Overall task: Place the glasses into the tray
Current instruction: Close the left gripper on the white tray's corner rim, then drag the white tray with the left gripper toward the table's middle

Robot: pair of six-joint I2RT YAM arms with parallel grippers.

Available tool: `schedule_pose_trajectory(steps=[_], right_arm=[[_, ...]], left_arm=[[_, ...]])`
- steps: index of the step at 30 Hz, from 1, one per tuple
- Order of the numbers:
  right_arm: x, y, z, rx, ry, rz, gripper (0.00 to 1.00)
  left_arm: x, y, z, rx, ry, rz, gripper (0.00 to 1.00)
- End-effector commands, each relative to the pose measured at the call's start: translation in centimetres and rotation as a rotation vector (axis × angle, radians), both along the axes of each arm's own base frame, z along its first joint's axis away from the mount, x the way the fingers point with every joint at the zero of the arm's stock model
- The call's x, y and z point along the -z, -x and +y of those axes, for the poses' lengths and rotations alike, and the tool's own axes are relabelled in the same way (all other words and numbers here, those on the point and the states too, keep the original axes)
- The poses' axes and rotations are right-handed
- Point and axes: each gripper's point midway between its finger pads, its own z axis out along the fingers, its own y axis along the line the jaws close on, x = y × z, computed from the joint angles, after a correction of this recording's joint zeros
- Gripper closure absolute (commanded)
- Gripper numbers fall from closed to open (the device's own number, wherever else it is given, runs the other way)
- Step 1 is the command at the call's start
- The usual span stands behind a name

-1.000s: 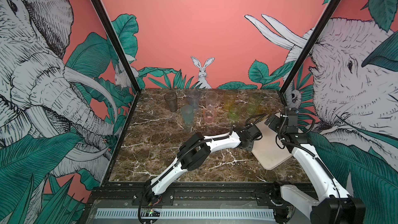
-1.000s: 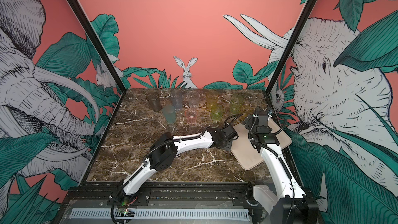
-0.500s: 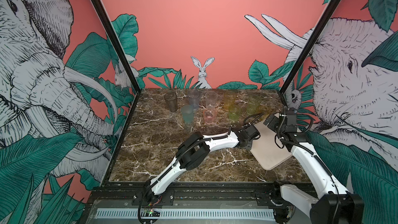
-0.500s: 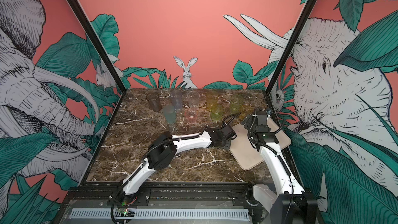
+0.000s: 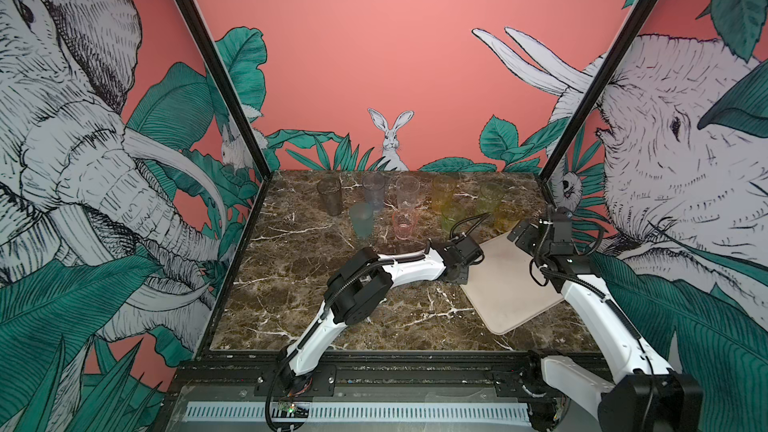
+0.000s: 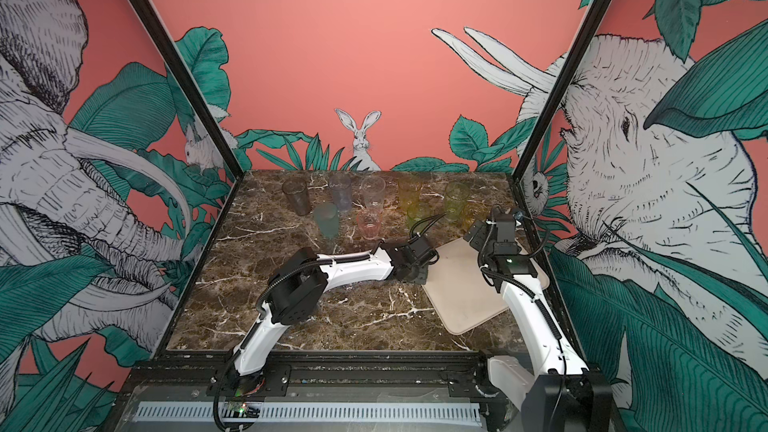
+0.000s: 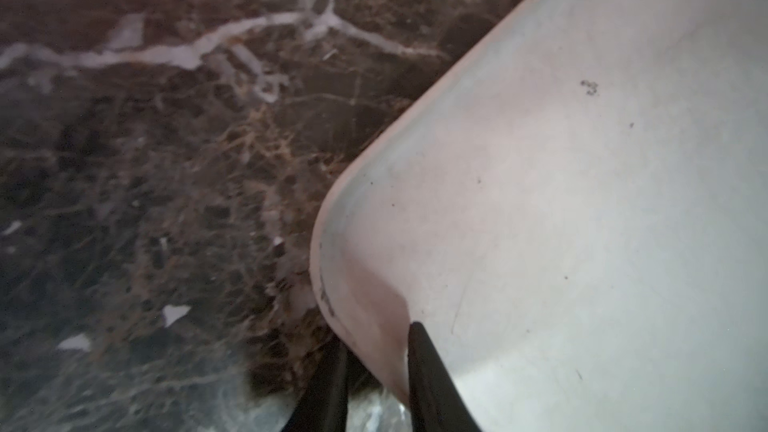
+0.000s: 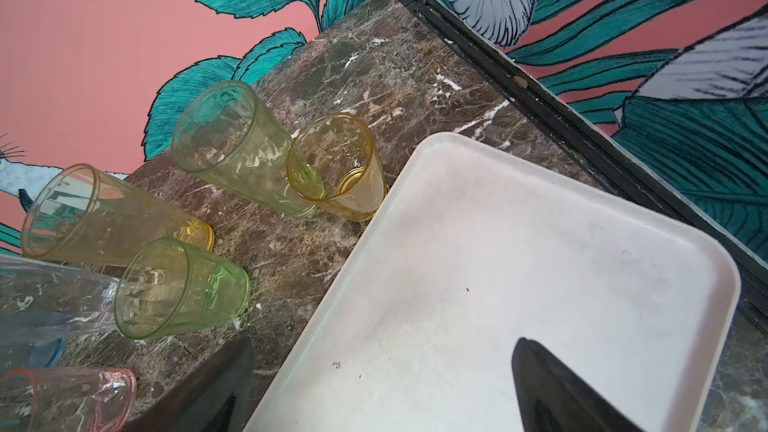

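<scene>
- Okay, the flat cream-beige rectangular tray (image 5: 515,288) (image 6: 461,297) is lying skewed on the right side of the dark brown marble counter (image 5: 291,284), showing in both top views.
- The left hand (image 5: 459,275) (image 6: 415,274) is reaching across the middle to the tray's left corner.
- In the left wrist view the left hand (image 7: 376,332) is pinching that corner's low rim, with its black fingers (image 7: 432,376) sitting one inside and one outside.
- The right hand (image 5: 517,235) (image 8: 384,340) is hovering over the tray's far corner, spread wide and gripping nothing.
- The glasses are all standing upright on the counter beyond the tray.
- The back row, left to right, is showing the tall smoky grey tumbler (image 5: 329,197), tall blue tumbler (image 5: 373,191), tall clear tumbler (image 5: 407,193), tall amber tumbler (image 5: 442,193) and tall green tumbler (image 5: 490,197).
- The front row is showing the short teal tumbler (image 5: 360,218), short pink tumbler (image 5: 404,222), short green tumbler (image 5: 453,214) and short amber-yellow tumbler (image 5: 507,214).
- The short amber-yellow tumbler (image 8: 336,168) is standing just beside the tray's far edge.
</scene>
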Motion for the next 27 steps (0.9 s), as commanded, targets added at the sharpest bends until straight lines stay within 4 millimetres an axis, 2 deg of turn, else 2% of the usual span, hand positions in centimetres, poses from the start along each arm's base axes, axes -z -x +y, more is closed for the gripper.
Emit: schedule_pose_trajectory(steps=[1,12,23,25,27], right_arm=[[-0.4,-0.3,0.1,-0.006,-0.001,-0.026,0.01],[-0.4,-0.4,0.2,-0.015,-0.005,-0.028,0.01],[-0.3,-0.5,0.4,-0.023,-0.008,-0.024,0.01],[-0.3,-0.5,0.3,-0.021,-0.007,-0.024,0.01],[-0.2,-0.5,0.3,-0.016,-0.007,-0.025,0.01]], left_arm=[[0.1,0.0,3.8,-0.053,-0.072,0.02,0.76],[-0.2,-0.7,9.0,-0.078,-0.111,0.019,0.84],[0.0,-1.6,14.7,-0.104,-0.155,0.036,0.86],[-0.3,-1.8,15.5,-0.115,-0.163,0.041,0.86],[-1.1,-1.6,15.9,-0.108,-0.185,0.041,0.77]])
